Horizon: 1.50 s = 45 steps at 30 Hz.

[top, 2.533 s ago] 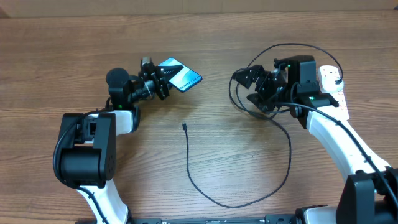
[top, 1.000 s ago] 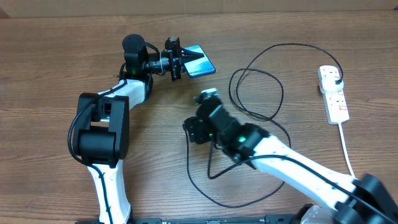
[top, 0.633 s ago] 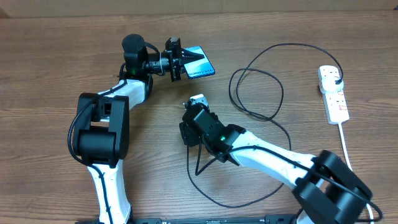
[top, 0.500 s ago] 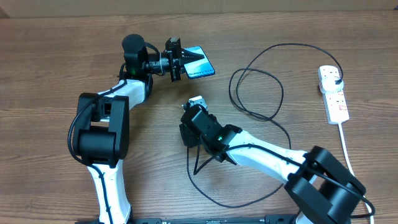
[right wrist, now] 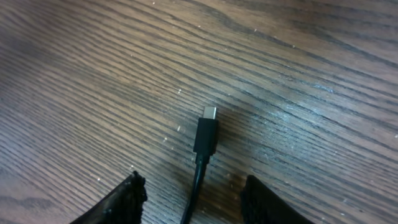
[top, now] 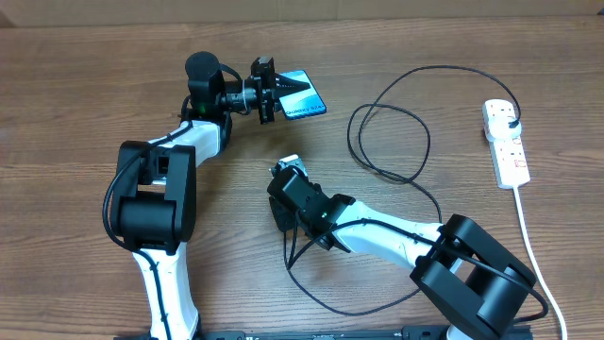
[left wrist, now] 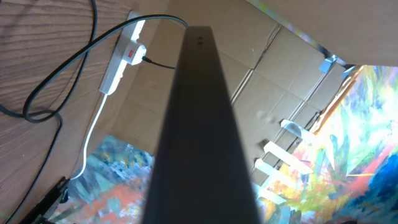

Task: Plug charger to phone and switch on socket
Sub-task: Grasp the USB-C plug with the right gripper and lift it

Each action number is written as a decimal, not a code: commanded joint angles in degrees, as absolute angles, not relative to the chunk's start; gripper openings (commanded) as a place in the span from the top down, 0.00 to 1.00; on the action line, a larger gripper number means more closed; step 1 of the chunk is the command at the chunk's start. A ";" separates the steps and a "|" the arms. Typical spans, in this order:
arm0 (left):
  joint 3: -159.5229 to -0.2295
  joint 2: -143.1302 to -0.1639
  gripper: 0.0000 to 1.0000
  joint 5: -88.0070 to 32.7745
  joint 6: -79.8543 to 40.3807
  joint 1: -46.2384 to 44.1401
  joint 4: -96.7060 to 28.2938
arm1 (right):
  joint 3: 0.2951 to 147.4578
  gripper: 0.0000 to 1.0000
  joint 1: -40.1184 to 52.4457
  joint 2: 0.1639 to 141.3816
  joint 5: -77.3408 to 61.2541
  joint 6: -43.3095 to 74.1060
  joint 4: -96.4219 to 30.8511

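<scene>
Black charger [right wrist: 206, 135] tip, silver-ended, flat on table [right wrist: 298, 74], between spread right gripper [right wrist: 194, 186]. Left gripper [top: 267, 90] clamped on teal-screened phone [top: 302, 95].

I see a brown wood-grain table [top: 75, 113] carrying two things. The charger [top: 444, 67] lies in loose black loops right of centre, then sweeps along the near edge and back toward the middle, where its tip [right wrist: 206, 134] rests flat on the wood (clearest in the right wrist view). The socket [top: 507, 146] lies at the far right, the charger's plug [top: 511, 113] in its far end, and its white cord [top: 530, 247] trails toward me.
</scene>
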<state>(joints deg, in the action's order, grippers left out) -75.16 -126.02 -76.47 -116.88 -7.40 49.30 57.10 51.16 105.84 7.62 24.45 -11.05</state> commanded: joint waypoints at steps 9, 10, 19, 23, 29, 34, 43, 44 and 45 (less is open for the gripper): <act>-76.79 -125.38 0.95 -76.49 -117.21 -7.16 49.98 | 57.74 0.60 51.81 110.21 7.44 24.80 -6.81; -76.79 -125.38 0.95 -76.49 -117.21 -7.16 49.98 | 57.71 0.62 51.81 110.34 7.49 24.80 -6.57; -76.79 -125.38 0.96 -76.36 -117.19 -7.16 49.98 | 57.74 0.87 51.81 111.15 8.73 24.82 -6.28; -76.79 -125.38 0.95 -76.42 -117.01 -7.16 49.98 | 57.74 0.94 51.79 111.15 8.97 24.82 -6.31; -76.77 -125.38 0.96 -76.99 -113.01 -7.05 49.93 | 62.30 0.96 50.24 109.10 7.62 27.83 -18.37; -76.77 -125.38 0.96 -76.66 -109.86 -6.94 47.97 | 65.63 0.96 44.60 102.54 -1.52 31.48 -30.28; -76.77 -125.38 0.96 -74.96 -106.85 -8.27 42.61 | 65.58 0.96 34.68 88.62 -14.55 27.77 -37.95; -76.77 -125.38 0.95 -74.70 -106.85 -8.29 42.63 | 65.60 0.96 33.76 87.64 -15.90 26.70 -39.07; -76.77 -125.38 0.96 -74.52 -106.85 -8.34 42.61 | 65.60 0.96 32.67 86.67 -18.17 25.23 -40.23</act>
<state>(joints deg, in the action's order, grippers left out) -75.20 -126.02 -75.42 -108.88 -7.68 42.35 64.49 34.61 89.32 -11.09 28.42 -38.92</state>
